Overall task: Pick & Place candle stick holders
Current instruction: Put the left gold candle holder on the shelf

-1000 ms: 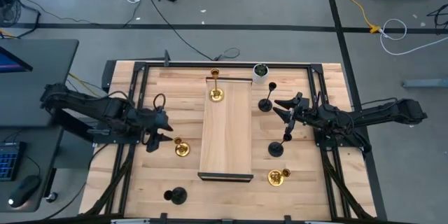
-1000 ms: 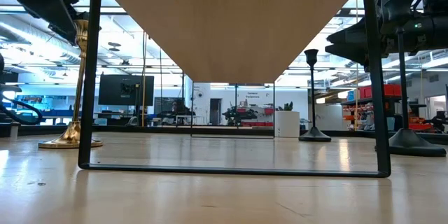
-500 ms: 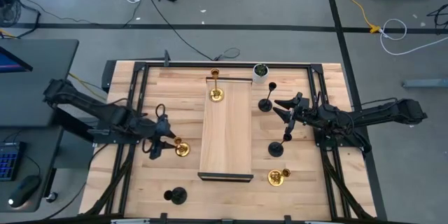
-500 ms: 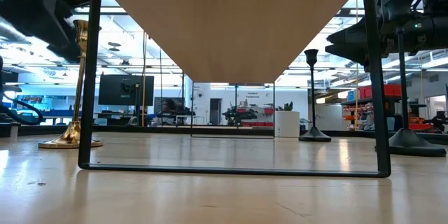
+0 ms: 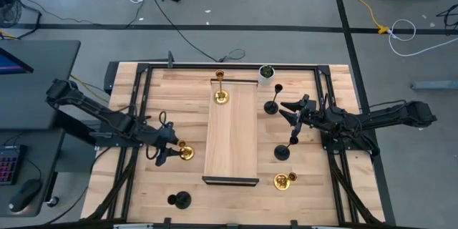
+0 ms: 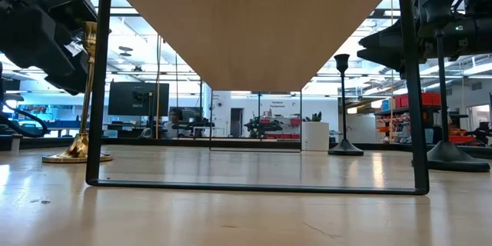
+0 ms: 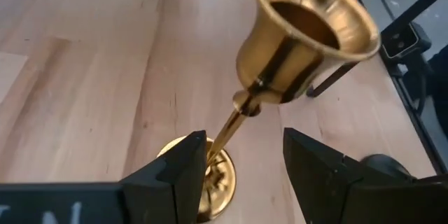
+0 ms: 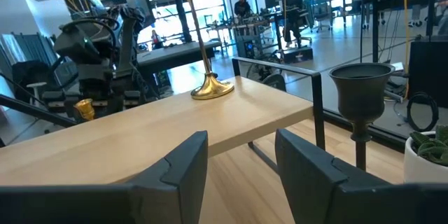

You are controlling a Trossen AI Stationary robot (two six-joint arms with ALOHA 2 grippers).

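Note:
A gold candle stick holder (image 5: 186, 152) stands upright on its round base on the table, left of the raised wooden platform (image 5: 231, 136). My left gripper (image 5: 169, 149) is open; in the left wrist view its fingers (image 7: 183, 164) stand on either side of the holder's thin stem (image 7: 227, 127), below the cup, and I see no touch. My right gripper (image 5: 286, 111) is open and empty between two black holders (image 5: 272, 106) (image 5: 283, 152). A second gold holder (image 5: 221, 96) stands on the platform's far end. A third gold holder (image 5: 284, 181) and a third black one (image 5: 179, 200) stand near the front.
A small white pot with green inside (image 5: 266, 72) stands at the far edge, right of the platform. The platform rests on thin black metal legs (image 6: 94, 123). A black metal frame (image 5: 136, 100) runs around the table top. Bare wood lies in front of the platform.
My left gripper has gone toward the table's right edge and a little toward the near edge, up to the gold holder left of the platform, so that its open fingers now flank the stem. The holder has stayed in place.

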